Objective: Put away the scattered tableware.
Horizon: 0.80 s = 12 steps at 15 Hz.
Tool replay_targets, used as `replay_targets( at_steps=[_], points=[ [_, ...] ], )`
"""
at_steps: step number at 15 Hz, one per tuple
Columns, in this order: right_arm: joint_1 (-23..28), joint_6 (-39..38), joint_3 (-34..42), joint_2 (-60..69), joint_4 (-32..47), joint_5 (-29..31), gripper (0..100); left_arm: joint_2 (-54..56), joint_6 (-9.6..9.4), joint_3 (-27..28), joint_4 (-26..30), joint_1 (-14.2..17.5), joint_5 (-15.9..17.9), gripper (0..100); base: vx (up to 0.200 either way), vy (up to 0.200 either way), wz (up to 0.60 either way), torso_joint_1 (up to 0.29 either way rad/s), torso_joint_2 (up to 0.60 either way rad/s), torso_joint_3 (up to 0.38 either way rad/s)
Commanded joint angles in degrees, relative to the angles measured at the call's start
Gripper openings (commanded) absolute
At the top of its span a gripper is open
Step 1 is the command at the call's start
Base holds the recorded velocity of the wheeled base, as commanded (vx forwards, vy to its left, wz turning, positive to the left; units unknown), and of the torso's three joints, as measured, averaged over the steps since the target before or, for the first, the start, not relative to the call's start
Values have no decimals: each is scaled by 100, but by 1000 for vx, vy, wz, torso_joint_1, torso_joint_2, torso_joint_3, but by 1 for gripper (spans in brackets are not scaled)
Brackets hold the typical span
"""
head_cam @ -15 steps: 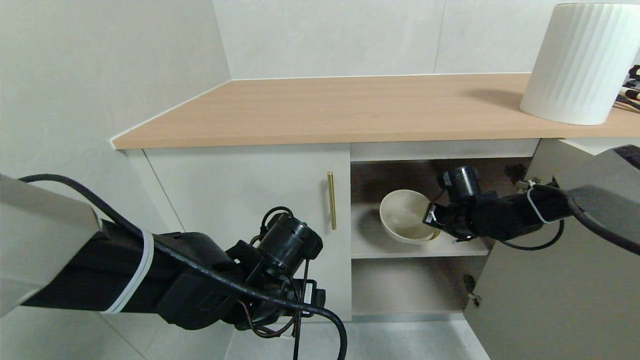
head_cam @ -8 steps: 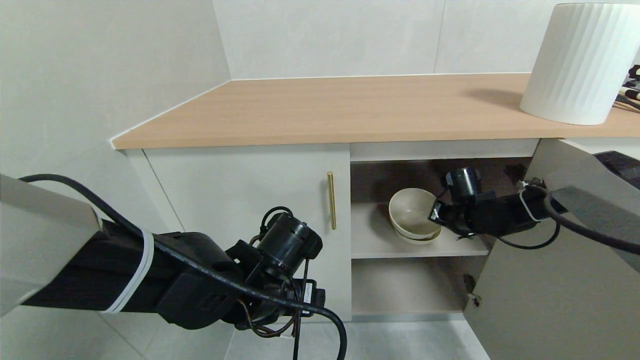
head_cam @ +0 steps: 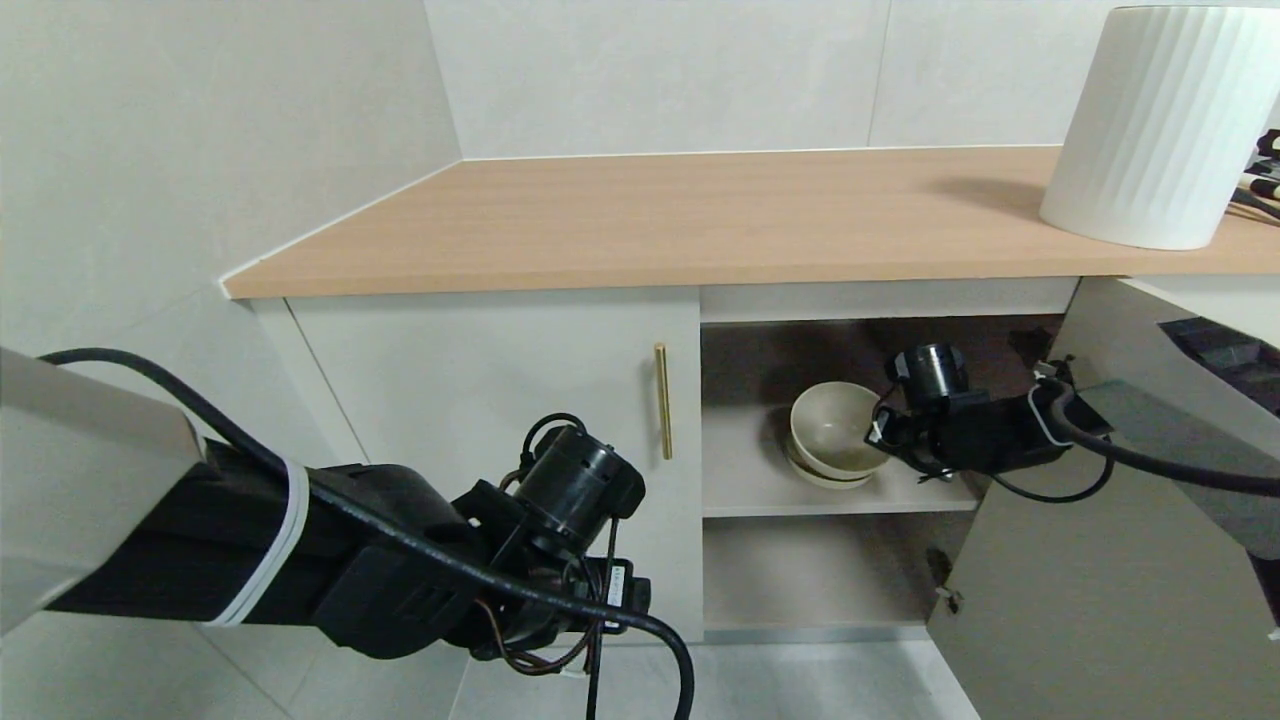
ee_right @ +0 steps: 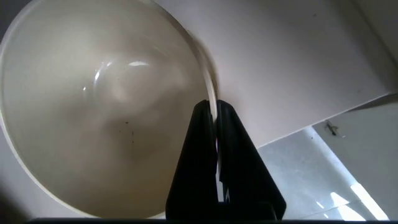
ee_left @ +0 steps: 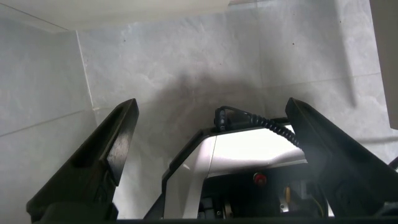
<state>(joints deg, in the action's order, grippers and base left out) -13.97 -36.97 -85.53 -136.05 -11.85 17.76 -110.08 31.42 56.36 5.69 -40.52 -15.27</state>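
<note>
Low on the left, in front of the cupboard, the left gripper [ee_left: 211,111] hangs over the pale floor tiles [ee_left: 186,68]. Its two fingers [ee_left: 118,134] are spread wide apart with nothing between them.

Behind it, the left door [head_cam: 480,430] is closed, its gold handle [head_cam: 662,400] upright along the inner edge. The wooden counter [head_cam: 650,220] runs along the top.

Right of the handle the cupboard stands open, with a white shelf [head_cam: 740,480] across its middle. The bowl [head_cam: 835,430] is inside near the shelf's middle, well away from the left gripper. It is beige and tilted, its mouth turned up and to the front. Its lower edge is over another bowl on the shelf, though I can't tell whether it rests there.

The right gripper [head_cam: 885,435] comes into the opening from the right and meets the bowl at its right side. From the wrist, the bowl [ee_right: 106,106] curves away from the right gripper [ee_right: 216,111], whose black fingers [ee_right: 199,143] are pinched shut on the rim, one inside and one outside, with the shelf [ee_right: 298,62] behind.

Farther right the other door [head_cam: 1090,560] is swung open toward me, and a white ribbed tub [head_cam: 1150,130] sits at the counter's right end.
</note>
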Motion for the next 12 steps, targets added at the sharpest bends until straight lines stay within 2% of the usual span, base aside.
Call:
replay_targets(
  at_steps=[1, 10, 11, 12],
  points=[
    [8, -3, -34, -97, -10, -1, 0, -13, 5, -2, 2, 0, -2, 100, 0, 0, 0, 0, 0, 0],
    [-27, -82, -113, -150, -19, -1, 0, -31, 5, -2, 2, 0, -2, 100, 0, 0, 0, 0, 0, 0],
    [-36, -99, -122, -168, -19, -1, 100, -31, 5, -2, 2, 0, -2, 100, 0, 0, 0, 0, 0, 0],
    [-36, -108, -166, -203, -19, -1, 100, -31, 5, -2, 2, 0, -2, 100, 0, 0, 0, 0, 0, 0]
  ],
)
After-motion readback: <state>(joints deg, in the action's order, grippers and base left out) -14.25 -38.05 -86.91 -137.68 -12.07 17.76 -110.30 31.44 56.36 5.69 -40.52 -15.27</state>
